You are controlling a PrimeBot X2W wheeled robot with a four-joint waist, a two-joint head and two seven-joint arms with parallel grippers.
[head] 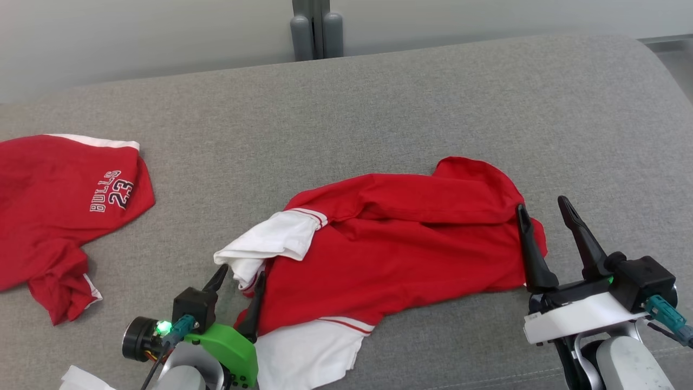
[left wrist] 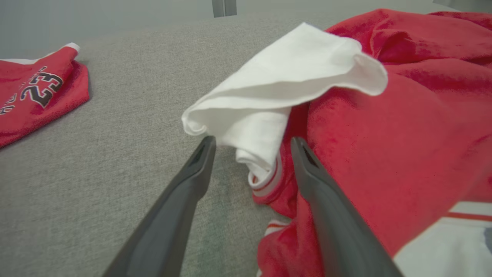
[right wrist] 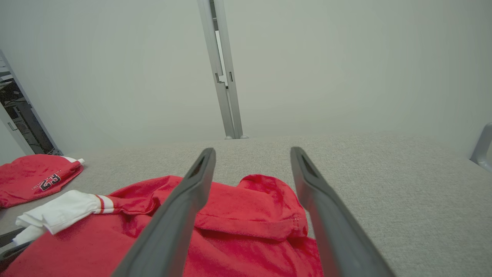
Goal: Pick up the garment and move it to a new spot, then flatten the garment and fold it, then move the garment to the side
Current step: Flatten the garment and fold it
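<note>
Grey woven-fabric surface [head: 379,97]: crumpled red-and-white cloth garment [head: 400,244] at centre. Left tool [head: 242,271] open, astride its white sleeve [left wrist: 284,77]; right tool [head: 542,203] open, over its right edge. Second red jersey [head: 59,206] far left.

On one grey cushion [head: 379,108] lie two red garments, the crumpled garment [head: 400,244] toward five o'clock and a lettered jersey [head: 59,206] at nine, alongside two grippers, left gripper [head: 243,271] at seven, right gripper [head: 542,203] at four, and one post [head: 316,27] at twelve.
</note>
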